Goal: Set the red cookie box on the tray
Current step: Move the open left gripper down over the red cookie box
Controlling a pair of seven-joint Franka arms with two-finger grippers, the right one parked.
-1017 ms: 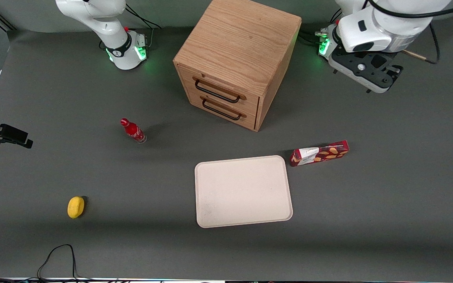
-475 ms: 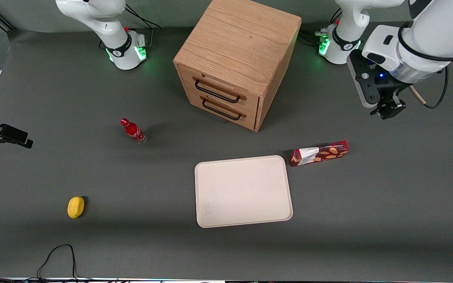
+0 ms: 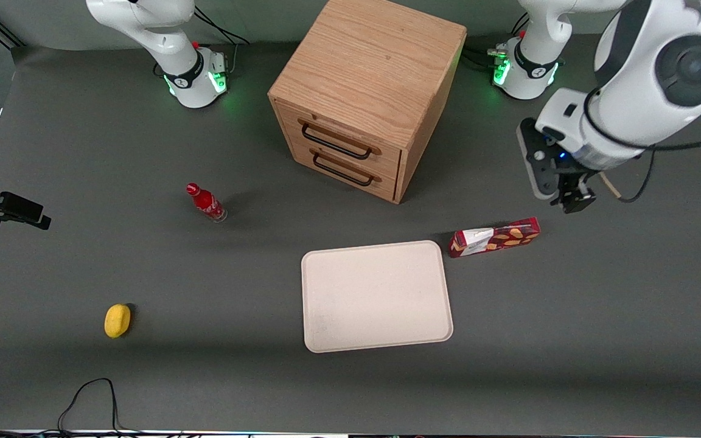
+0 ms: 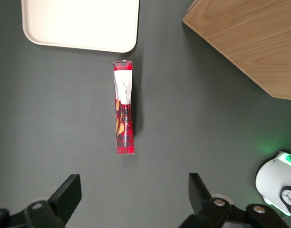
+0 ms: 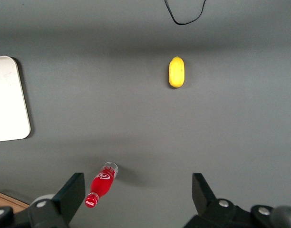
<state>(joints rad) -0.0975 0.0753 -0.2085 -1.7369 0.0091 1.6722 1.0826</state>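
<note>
Gripper (image 3: pixel 574 202) of the left arm is hanging in the air with its fingers (image 4: pixel 69 192) spread wide and nothing between them, as I am steering it toward the red cookie box (image 3: pixel 494 237). That box is lying flat on the table (image 3: pixel 600 316), untouched, near the working arm's end; one short end, the one with the white patch, is sitting just beside a corner of the tray (image 3: pixel 377 295) without touching it, as far as I can tell.

What the coming move is turning on: the box is lying nearer the front camera than the gripper and a little toward the tray. In the wrist view its long axis is pointing away from the gripper, straight along the gap between the two fingers, so they are already lined up to close across the narrow width, I am judging. I am still needing to carry the gripper over the middle of the box and then lower it.

Counting what is showing: one red cookie box, one tray, one wooden drawer cabinet (image 3: pixel 367 91) with two handled drawers, one small red bottle (image 3: pixel 205 202), one yellow lemon-like object (image 3: pixel 117 320).
</note>
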